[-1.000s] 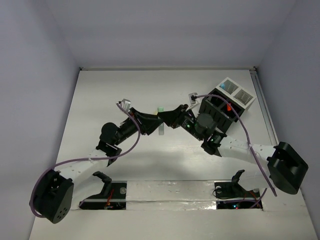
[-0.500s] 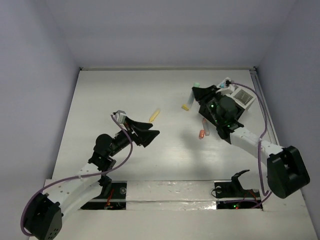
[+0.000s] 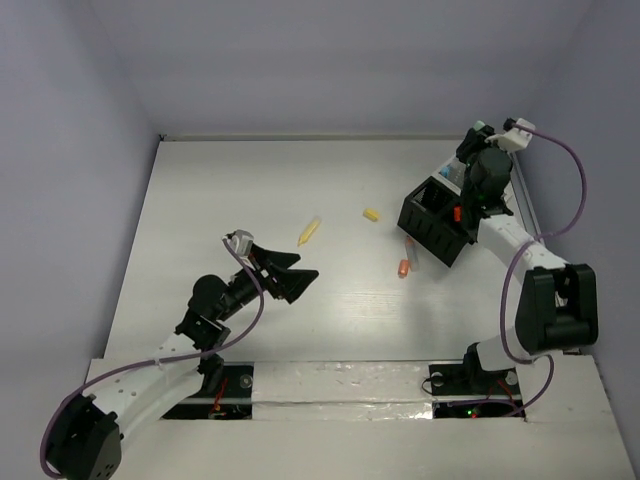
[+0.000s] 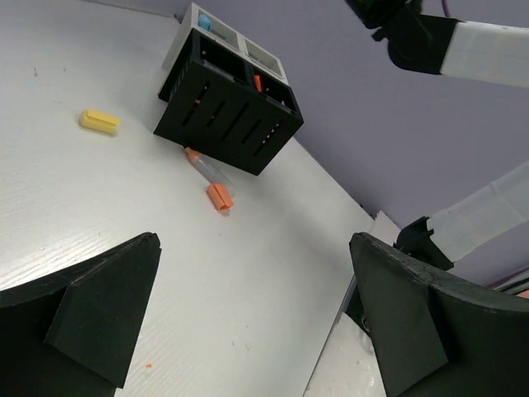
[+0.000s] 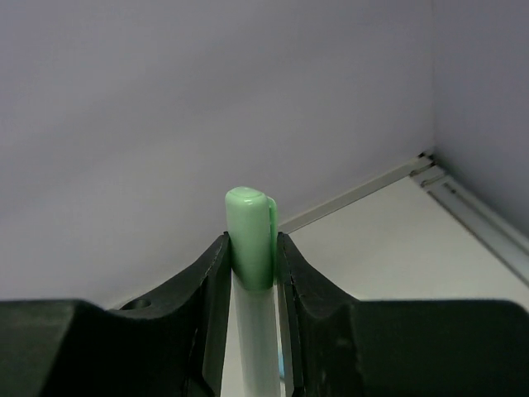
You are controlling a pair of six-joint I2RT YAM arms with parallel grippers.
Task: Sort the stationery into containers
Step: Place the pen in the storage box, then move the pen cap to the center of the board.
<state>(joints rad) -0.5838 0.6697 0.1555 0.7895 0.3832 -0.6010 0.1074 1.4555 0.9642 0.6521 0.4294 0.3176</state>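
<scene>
Right wrist view: shows the right gripper (image 5: 251, 252) clamped tight on a mint-green-capped marker (image 5: 250, 222), cap poking up past the fingertips, white barrel running down between them. From above, sits at the far right of the table (image 4: 124, 207), past the containers.

Left wrist view: shows the left gripper (image 4: 254, 244) spread wide and holding nothing, poised over bare tabletop. Ahead and well apart, the black slotted box (image 4: 227, 124), joined at its far side to the white tray (image 4: 234, 40). Just beside the box's slotted wall, a see-through marker (image 4: 207, 169) with an orange tip, its loose orange cap beside it. Farther left, a yellow block (image 4: 100, 121). In one box compartment, an orange piece (image 4: 257, 82); in one tray cell, a blue piece (image 4: 204, 25). Between left gripper and yellow block, seen from above, a yellow marker (image 3: 309, 232).
</scene>
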